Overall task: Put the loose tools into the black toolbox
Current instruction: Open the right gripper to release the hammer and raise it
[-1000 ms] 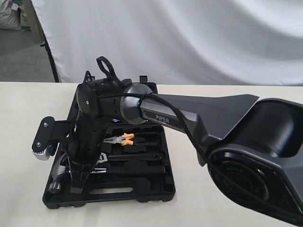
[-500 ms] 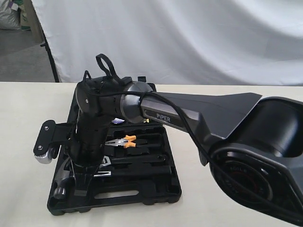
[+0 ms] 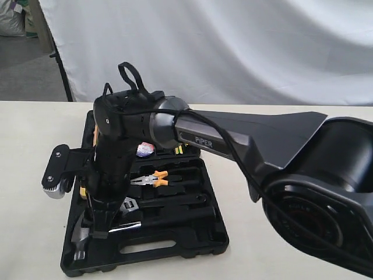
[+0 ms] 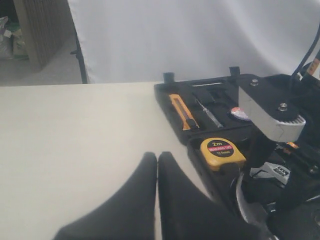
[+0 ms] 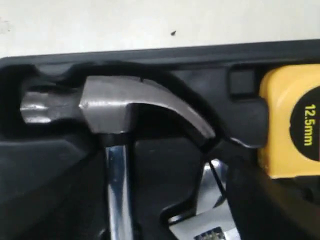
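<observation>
Compared with a second ago, the black toolbox (image 3: 175, 252) is lying turned on the table (image 3: 35, 134), with its near right corner pushed out toward 4 o'clock. The hammer (image 3: 79, 241) head is sitting lower in the exterior view, and the right wrist is standing a little further toward 3 o'clock. The right gripper (image 3: 99, 227) is pointing straight down over the hammer's steel neck, just beside the head. Its jaws are open, not clamping the neck, and the wrist view is showing only dark shapes on either side of the shaft. In that view the hammer (image 5: 120, 107) head is resting in a moulded recess against the toolbox (image 5: 150, 52) rim. The hammer is lying in the near half of the case, its head at the 7 o'clock corner and its black handle running toward 3 o'clock. The wrench (image 3: 129, 205) is lying just beyond the shaft, its silver jaw end (image 5: 210, 212) showing close to the claw. The orange-handled pliers (image 3: 152, 178) are lying further toward 12 o'clock. The bluish tape roll (image 3: 144, 150) is sitting in the far half, half hidden by the arm. The yellow tape measure (image 4: 222, 152) is sitting in the case beside the claw. The left gripper (image 4: 157, 156) is hovering over bare table, well apart from the case, its two black fingers (image 4: 140, 185) pressed together with nothing between them.
</observation>
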`<state>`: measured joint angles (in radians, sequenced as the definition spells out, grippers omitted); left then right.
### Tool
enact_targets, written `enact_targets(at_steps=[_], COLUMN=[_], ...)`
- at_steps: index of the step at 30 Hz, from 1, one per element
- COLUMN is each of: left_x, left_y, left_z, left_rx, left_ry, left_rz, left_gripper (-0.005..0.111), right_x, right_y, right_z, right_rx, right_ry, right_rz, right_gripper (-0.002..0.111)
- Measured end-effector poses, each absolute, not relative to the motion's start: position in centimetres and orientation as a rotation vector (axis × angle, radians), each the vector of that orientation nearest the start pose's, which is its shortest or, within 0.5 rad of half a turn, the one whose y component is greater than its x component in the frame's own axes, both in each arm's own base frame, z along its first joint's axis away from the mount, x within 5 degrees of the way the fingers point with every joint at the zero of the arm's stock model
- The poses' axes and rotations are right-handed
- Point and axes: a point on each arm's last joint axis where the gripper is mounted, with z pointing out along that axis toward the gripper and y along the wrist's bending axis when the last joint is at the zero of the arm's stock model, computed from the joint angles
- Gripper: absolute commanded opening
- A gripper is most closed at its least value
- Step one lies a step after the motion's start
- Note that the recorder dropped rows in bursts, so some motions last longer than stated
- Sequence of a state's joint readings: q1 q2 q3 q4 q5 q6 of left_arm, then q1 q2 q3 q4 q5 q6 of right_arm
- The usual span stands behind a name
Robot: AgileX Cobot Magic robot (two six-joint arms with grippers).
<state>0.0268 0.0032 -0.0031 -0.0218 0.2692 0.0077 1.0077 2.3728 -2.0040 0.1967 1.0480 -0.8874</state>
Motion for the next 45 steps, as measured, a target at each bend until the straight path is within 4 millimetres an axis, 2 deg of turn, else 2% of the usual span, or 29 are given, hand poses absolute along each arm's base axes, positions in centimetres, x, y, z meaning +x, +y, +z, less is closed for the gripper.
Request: enact_targets(at_steps=[3,5,8,11,12,16,19,21,25,29,32,36,38,41,45], left_x=[5.5,5.5,5.5,5.5,5.5,5.5,5.5,5.5,5.5,5.5,5.5,5.5,5.5,5.5,5.5], left_y=[0.1,0.1,0.1,0.1,0.1,0.1,0.1,0.1,0.1,0.1,0.1,0.1,0.1,0.1,0.1], left_z=[19.0,19.0,19.0,19.0,19.0,19.0,19.0,19.0,19.0,19.0,19.0,19.0,19.0,19.0,19.0], left_rx=[-0.031,-0.031,-0.031,-0.031,-0.031,-0.031,-0.031,-0.031,-0.031,-0.031,-0.031,-0.031,-0.031,-0.031,-0.031], left_ry=[1.753,1.753,1.753,1.753,1.753,1.753,1.753,1.753,1.753,1.753,1.753,1.753,1.753,1.753,1.753], left_rz=[0.005,0.005,0.005,0.005,0.005,0.005,0.005,0.005,0.005,0.005,0.005,0.005,0.005,0.005,0.005], left_gripper=[0.001,0.001,0.001,0.001,0.001,0.001,0.001,0.001,0.001,0.001,0.001,0.001,0.001,0.001,0.001], right_x=[25.0,24.9,25.0,24.8,24.8,24.7,24.6,24.7,24.8,24.9,25.0,24.9,24.8,24.7,24.8], right_y=[42.9,42.9,42.6,42.5,42.4,42.2,41.6,41.4,41.2,41.1,40.9,40.6,40.6,41.0,41.5], right_z=[17.6,19.3,22.0,22.7,22.4,19.6,15.9,14.9,14.7,15.4,17.0,20.5,21.2,20.6,16.9], right_rx=[-2.259,-2.218,-2.162,-2.161,-2.172,-2.234,-2.304,-2.306,-2.286,-2.27,-2.25,-2.186,-2.17,-2.166,-2.207], right_ry=[1.791,1.782,1.755,1.755,1.763,1.834,1.919,1.953,1.988,1.984,1.963,1.92,1.914,1.922,1.985], right_rz=[0.302,0.314,0.323,0.328,0.327,0.324,0.315,0.316,0.292,0.278,0.255,0.25,0.266,0.315,0.346], right_gripper=[0.061,0.049,0.024,0.002,0.0,0.0,0.0,0.0,0.0,0.0,0.0,0.0,0.0,0.0,0.0])
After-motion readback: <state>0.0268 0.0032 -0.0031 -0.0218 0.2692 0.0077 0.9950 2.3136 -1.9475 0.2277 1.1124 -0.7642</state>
